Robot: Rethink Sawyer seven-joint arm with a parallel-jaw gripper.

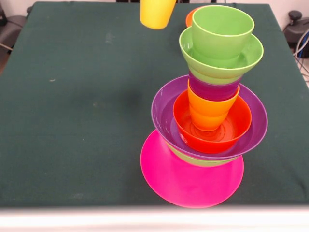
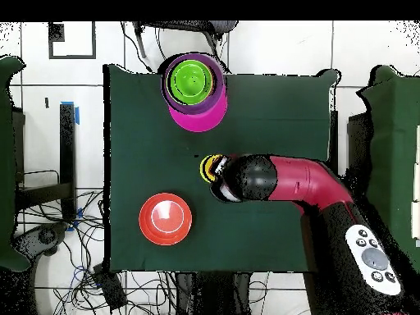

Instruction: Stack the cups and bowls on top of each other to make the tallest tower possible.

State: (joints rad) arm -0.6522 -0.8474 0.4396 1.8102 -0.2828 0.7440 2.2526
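Note:
The tower (image 1: 207,111) stands on a flat pink plate (image 1: 183,183) near the table's front right. Upward it holds a green bowl (image 1: 203,161), a wide purple bowl (image 1: 161,113), an orange-red bowl (image 1: 231,133), an orange cup (image 1: 210,108), a purple cup (image 1: 215,89), a light green bowl (image 1: 251,55) and a light green cup (image 1: 222,29). From overhead the tower (image 2: 193,86) is at the far edge. A yellow cup (image 1: 155,13) hangs in the air left of the tower top. It also peeks from under the arm's end (image 2: 246,178) in the overhead view (image 2: 209,168). The gripper's fingers are hidden.
A second orange-red bowl (image 2: 166,218) sits alone on the dark green table (image 2: 271,107) on the side away from the front camera; a sliver of it shows behind the tower (image 1: 189,18). Cables and floor tiles surround the table.

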